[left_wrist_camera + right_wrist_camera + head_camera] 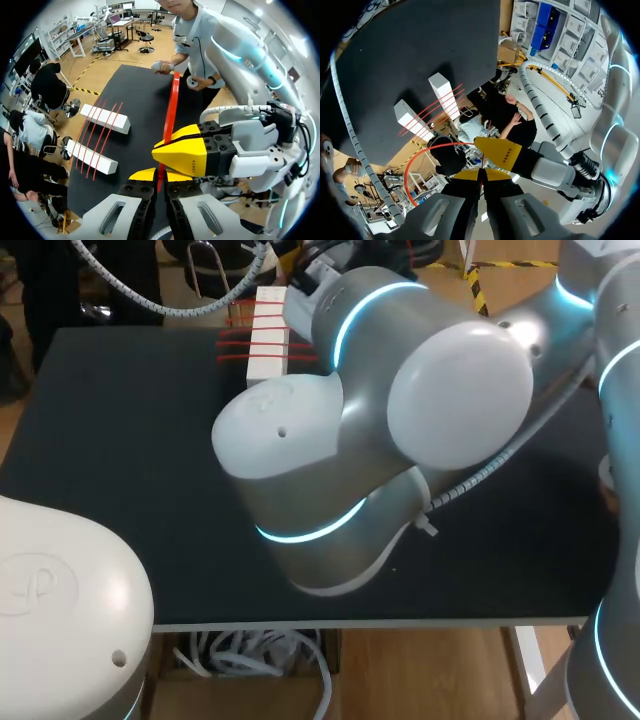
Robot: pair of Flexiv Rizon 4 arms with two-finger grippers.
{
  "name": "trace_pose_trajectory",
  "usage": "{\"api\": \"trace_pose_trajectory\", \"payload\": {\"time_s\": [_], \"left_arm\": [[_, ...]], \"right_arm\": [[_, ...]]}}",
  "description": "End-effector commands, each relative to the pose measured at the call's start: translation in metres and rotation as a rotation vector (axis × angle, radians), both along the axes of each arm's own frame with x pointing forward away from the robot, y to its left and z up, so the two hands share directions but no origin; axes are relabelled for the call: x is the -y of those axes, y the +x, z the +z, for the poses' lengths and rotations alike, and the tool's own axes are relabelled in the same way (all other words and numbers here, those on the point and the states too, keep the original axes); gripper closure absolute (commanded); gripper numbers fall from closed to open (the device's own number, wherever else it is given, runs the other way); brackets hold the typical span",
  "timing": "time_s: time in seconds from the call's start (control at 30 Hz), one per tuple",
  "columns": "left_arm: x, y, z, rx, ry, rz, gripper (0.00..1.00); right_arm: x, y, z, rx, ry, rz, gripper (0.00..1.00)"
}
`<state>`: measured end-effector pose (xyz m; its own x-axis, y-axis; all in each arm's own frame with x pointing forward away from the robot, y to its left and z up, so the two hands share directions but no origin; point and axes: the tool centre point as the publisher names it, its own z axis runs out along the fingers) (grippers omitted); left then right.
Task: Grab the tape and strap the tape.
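Grab step's looking done: left gripper (156,176) and right gripper (481,175) are both pinching the red tape (171,107) tight, holding it up off to the side of the white blocks (106,118), so next they're needing to stretch it across those blocks.

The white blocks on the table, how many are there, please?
2. One white block lies farther ahead of the left claw, the other nearer it, parallel and apart, with red tape strands across both.

Black table (110,460), two white blocks (92,112) lying parallel
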<state>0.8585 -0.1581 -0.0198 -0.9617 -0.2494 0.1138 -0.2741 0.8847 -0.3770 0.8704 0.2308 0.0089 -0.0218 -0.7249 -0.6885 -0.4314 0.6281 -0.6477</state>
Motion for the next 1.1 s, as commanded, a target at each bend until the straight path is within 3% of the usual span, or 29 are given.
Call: {"api": "trace_pose_trajectory", "payload": {"time_s": [0.03, 0.27, 0.3, 0.33, 0.43, 0.6, 0.73, 0.8, 1.1], "left_arm": [[0.0, 0.0, 0.0, 0.0, 0.001, 0.0, 1.0], [0.0, 0.0, 0.0, 0.0, 0.001, 0.0, 1.0], [0.0, 0.0, 0.0, 0.0, 0.001, 0.0, 1.0], [0.0, 0.0, 0.0, 0.0, 0.001, 0.0, 1.0], [0.0, 0.0, 0.0, 0.0, 0.001, 0.0, 1.0], [0.0, 0.0, 0.0, 0.0, 0.001, 0.0, 1.0], [0.0, 0.0, 0.0, 0.0, 0.001, 0.0, 1.0], [0.0, 0.0, 0.0, 0.0, 0.001, 0.0, 1.0], [0.0, 0.0, 0.0, 0.0, 0.001, 0.0, 1.0]], "right_arm": [[-0.002, -0.001, 0.0, -0.001, -0.006, -0.002, 1.0], [0.002, 0.003, 0.005, -0.011, 0.006, 0.003, 1.0], [0.002, 0.004, 0.005, -0.013, 0.008, 0.002, 0.78], [0.003, 0.005, 0.006, -0.015, 0.009, 0.001, 0.68], [0.005, 0.007, 0.007, -0.017, 0.013, 0.001, 0.51], [0.008, 0.01, 0.008, -0.02, 0.014, 0.002, 0.49], [0.011, 0.01, 0.01, -0.025, 0.016, 0.008, 0.53], [0.013, 0.009, 0.012, -0.028, 0.018, 0.012, 0.6], [0.028, 0.006, 0.019, -0.044, 0.023, 0.033, 0.59]]}}
